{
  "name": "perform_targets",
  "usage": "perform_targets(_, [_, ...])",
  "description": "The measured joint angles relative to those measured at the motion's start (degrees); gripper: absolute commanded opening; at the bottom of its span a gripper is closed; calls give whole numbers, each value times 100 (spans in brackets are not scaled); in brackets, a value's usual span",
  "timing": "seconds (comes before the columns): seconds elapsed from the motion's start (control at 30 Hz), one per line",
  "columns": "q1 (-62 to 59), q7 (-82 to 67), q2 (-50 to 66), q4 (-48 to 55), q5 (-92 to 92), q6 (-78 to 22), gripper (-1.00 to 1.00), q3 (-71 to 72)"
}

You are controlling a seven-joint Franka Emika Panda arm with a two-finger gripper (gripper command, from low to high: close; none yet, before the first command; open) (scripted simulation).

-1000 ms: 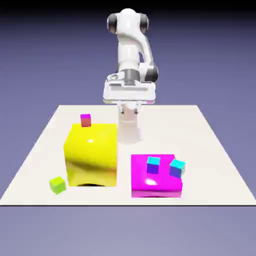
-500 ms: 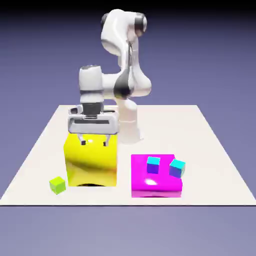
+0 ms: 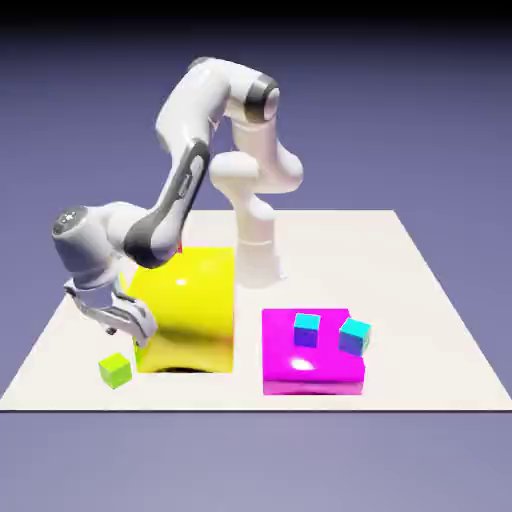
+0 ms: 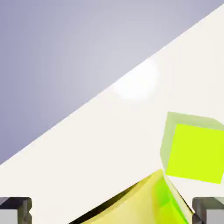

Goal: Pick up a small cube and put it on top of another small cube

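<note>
Advanced toward seven o'clock, the spread metal fingers (image 3: 129, 331) near the small lime-green cube (image 3: 115, 371); grasping and stacking remain.

My gripper (image 3: 126, 335) hangs above the table (image 3: 400, 280) at eight o'clock, with the lime-green cube (image 3: 115, 371) just below it. The yellow block (image 3: 190, 310) stands beside my hand, toward three o'clock; two cyan-topped cubes (image 3: 307, 330) sit at the magenta block (image 3: 312, 372), around four o'clock.
</note>
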Motion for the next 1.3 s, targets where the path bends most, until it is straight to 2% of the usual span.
perform_targets(0.23, [-116,-124,1389,1167,494,-1263,0,-645])
perform_targets(0.37, [-101,-304,1760,729,797,-517,0,-408])
perform_targets(0.4, [-101,-307,1766,722,802,-505,-100,-404])
perform_targets(0.47, [-101,-310,1766,722,811,-505,-100,-404])
perform_targets(0.57, [-116,-131,1395,1160,514,-1252,-100,-641])
perform_targets(0.6, [-285,-317,1251,1215,579,-1164,-100,-697])
perform_targets(0.87, [-875,-662,-410,657,112,-1189,-100,-633])
perform_targets(1.3, [-865,71,-3109,-1011,-1522,-2056,-100,-72])
